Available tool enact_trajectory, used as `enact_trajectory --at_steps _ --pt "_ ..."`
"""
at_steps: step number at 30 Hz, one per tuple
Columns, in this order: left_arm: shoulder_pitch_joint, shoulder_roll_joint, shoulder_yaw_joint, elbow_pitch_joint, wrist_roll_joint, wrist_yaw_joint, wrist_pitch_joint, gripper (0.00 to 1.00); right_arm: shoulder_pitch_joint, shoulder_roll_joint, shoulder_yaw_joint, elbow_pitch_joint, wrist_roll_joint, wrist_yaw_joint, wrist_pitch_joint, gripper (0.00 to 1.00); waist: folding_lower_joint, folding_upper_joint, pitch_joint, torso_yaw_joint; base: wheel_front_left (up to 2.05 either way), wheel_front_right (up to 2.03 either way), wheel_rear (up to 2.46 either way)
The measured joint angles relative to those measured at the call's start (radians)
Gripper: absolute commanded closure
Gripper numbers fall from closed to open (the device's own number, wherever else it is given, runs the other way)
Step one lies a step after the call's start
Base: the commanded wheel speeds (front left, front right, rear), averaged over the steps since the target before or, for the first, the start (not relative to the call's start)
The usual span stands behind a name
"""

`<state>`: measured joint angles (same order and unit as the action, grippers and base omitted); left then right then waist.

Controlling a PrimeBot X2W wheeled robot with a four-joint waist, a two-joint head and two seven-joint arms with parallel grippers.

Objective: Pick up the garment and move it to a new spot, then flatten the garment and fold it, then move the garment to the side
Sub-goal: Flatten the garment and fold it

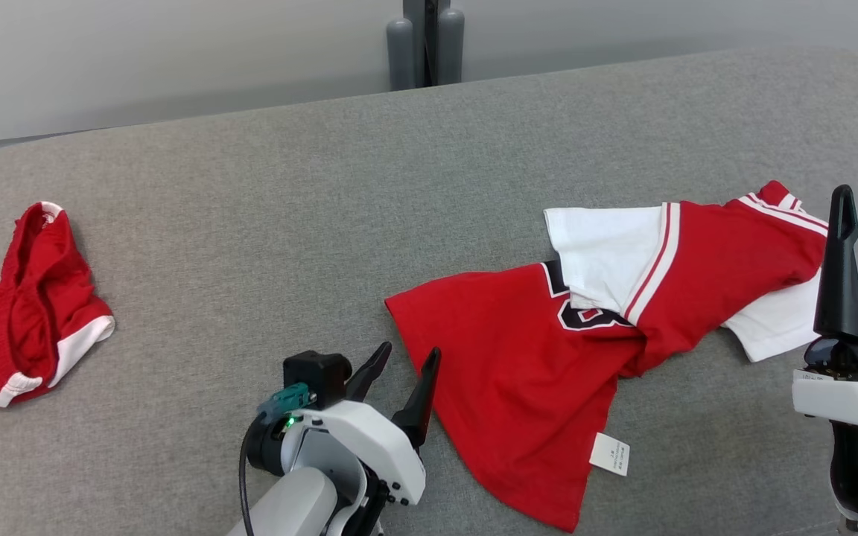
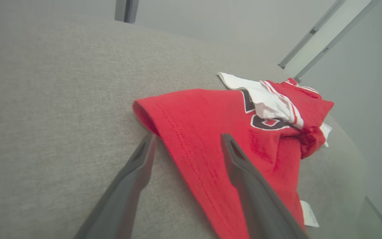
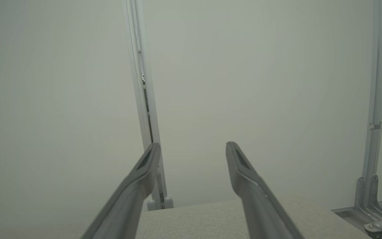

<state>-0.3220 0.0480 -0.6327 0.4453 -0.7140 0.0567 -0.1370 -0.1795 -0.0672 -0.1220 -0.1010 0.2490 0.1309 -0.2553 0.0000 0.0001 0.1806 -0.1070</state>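
The garment (image 1: pixel 518 350) is a red and white jersey with a dark number, lying crumpled on the right half of the grey padded surface (image 1: pixel 287 208). One sleeve is folded across its chest and a white label (image 1: pixel 611 453) sticks out near the front hem. My left gripper (image 1: pixel 411 348) is open beside the garment's near left corner. In the left wrist view its fingers straddle the red hem (image 2: pixel 177 146) of the garment (image 2: pixel 211 119). My right gripper (image 1: pixel 842 195) stands upright at the garment's right end, open and empty (image 3: pixel 193 144), pointing at the pale wall.
A second red and white piece of clothing (image 1: pixel 19 313) lies bunched at the surface's far left. A dark post (image 1: pixel 425 45) stands behind the back edge, and a metal frame (image 3: pixel 373 132) runs along the wall. Bare grey padding lies between the two pieces of clothing.
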Motion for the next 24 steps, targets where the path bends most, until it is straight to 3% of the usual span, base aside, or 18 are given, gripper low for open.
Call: enact_trajectory --at_steps 5,15,17,24 --pt "-0.089 0.000 -0.042 0.096 -0.048 0.026 0.059 0.00 -0.014 0.003 0.006 -0.003 0.006 0.000 0.000 0.00 0.0000 0.0000 0.028 -0.026 0.00 0.00 0.00" --pt "-0.168 0.000 -0.106 0.168 -0.221 0.005 0.097 0.00 -0.021 0.006 0.010 0.004 0.007 0.000 -0.002 0.00 0.0000 0.0000 0.069 -0.064 0.00 0.00 0.00" --pt "-0.185 0.000 -0.120 0.178 -0.242 0.002 0.092 1.00 -0.022 0.006 0.011 0.014 -0.012 0.000 -0.005 0.00 0.0000 0.0000 0.073 -0.068 0.00 0.00 0.00" --pt "-0.240 -0.001 -0.156 0.233 -0.264 -0.002 0.034 1.00 -0.037 0.010 0.021 0.018 -0.018 0.000 -0.006 0.00 0.0000 0.0000 0.082 -0.073 0.00 0.00 0.00"
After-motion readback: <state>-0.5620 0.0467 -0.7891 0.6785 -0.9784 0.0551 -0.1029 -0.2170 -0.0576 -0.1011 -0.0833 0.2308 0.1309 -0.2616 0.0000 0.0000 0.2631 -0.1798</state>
